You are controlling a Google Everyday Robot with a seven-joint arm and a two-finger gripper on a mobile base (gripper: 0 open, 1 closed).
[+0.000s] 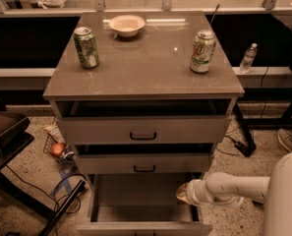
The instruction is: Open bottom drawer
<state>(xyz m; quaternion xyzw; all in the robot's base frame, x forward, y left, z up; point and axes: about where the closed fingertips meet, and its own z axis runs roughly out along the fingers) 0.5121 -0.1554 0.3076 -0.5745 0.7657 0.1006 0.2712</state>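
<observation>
The bottom drawer (pixel 140 208) of the grey-beige cabinet (pixel 141 68) stands pulled far out, its plain grey interior showing; its front panel lies at the picture's lower edge. The two drawers above, top (pixel 143 130) and middle (pixel 144 163), are each out a little, with black bar handles. My white arm comes in from the lower right. The gripper (pixel 183 193) is at the arm's end, over the right rear corner of the open bottom drawer, away from its handle.
On the cabinet top stand a green can (pixel 86 47) at left, a pale can (pixel 202 51) at right and a white bowl (pixel 127 25) at the back. A water bottle (pixel 248 58) stands on the right ledge. Cables and a dark chair (pixel 5 132) are at left.
</observation>
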